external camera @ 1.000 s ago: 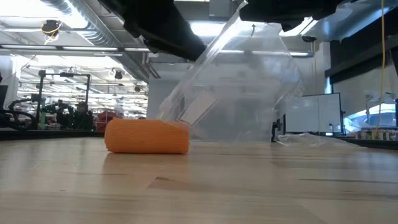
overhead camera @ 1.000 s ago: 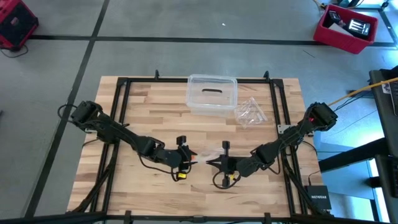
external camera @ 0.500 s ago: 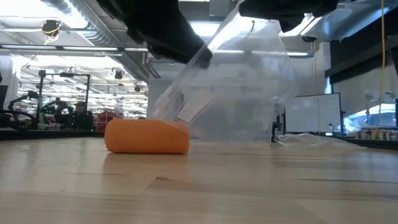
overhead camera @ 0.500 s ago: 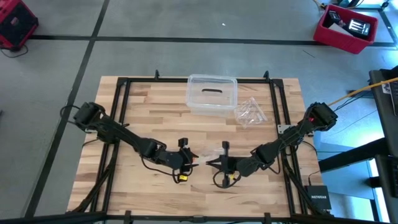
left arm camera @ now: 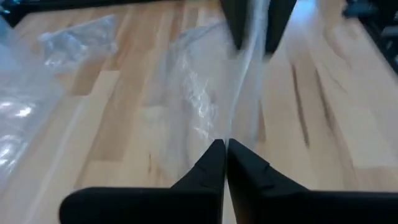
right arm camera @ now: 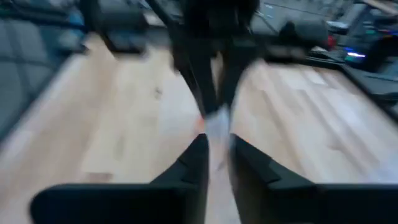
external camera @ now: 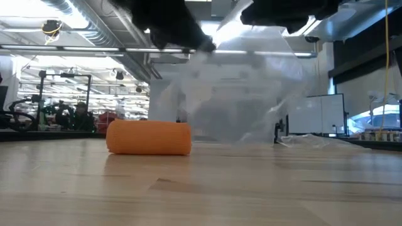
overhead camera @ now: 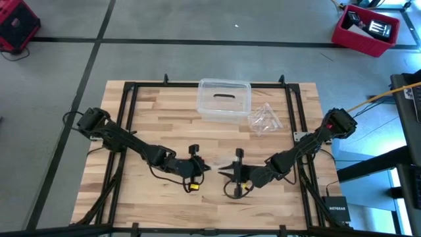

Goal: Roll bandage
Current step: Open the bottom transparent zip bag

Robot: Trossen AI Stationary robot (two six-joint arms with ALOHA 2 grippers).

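I see left hand (left arm camera: pixel 225 149) just clamped on clear plastic bag (external camera: pixel 239 94) | right hand (right arm camera: pixel 216 146) letting go of its other edge | bandage (external camera: pixel 149 137) rolled, lying on tabletop (external camera: pixel 264 188) | bagging next, I reckon

- Ceiling strip lights (external camera: pixel 81 47) are shining bright and even across the table (overhead camera: pixel 164 125).
- Motion blur is smearing the right wrist view.
- The clear plastic bag (external camera: pixel 245 94) is blurring, glaring white.
- Shadows are staying faint.
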